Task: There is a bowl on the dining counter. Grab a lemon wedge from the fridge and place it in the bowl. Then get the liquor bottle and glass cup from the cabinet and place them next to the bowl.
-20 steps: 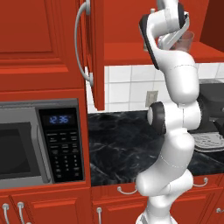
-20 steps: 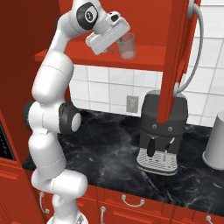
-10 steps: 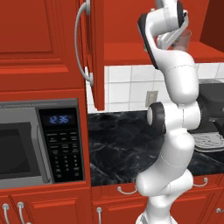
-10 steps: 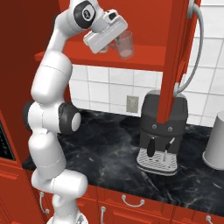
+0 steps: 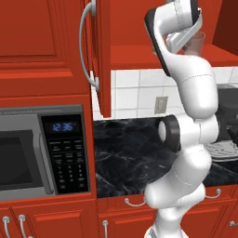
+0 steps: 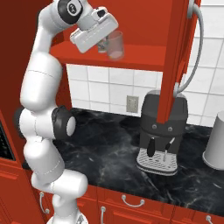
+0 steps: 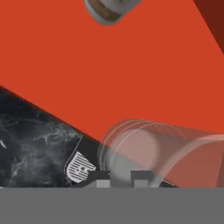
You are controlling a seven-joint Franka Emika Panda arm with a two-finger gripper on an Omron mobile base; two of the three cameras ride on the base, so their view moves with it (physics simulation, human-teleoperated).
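The clear glass cup point(image 6: 116, 44) hangs just above the shelf point(image 6: 131, 61) of the open red cabinet, tilted a little. My gripper point(image 6: 105, 43) is shut on its rim from the left. In the left base view the glass cup point(image 5: 198, 42) shows to the right of the hand. In the hand view the glass cup point(image 7: 144, 146) lies right over my fingertips point(image 7: 141, 176), which stand close together on its wall. A round grey thing with a brownish end point(image 7: 109, 9) sits further along the shelf; I cannot tell whether it is the liquor bottle.
The cabinet door point(image 6: 175, 57) stands open to the right of the hand, its curved grey handle point(image 6: 197, 48) jutting out. Below are a black marble counter point(image 6: 109, 148), a coffee machine point(image 6: 162, 131), a grey canister point(image 6: 216, 144) and a microwave point(image 5: 42, 153).
The jaws have closed on the glass cup. Hand and cup have since shifted slightly out of the cabinet, toward the arm.
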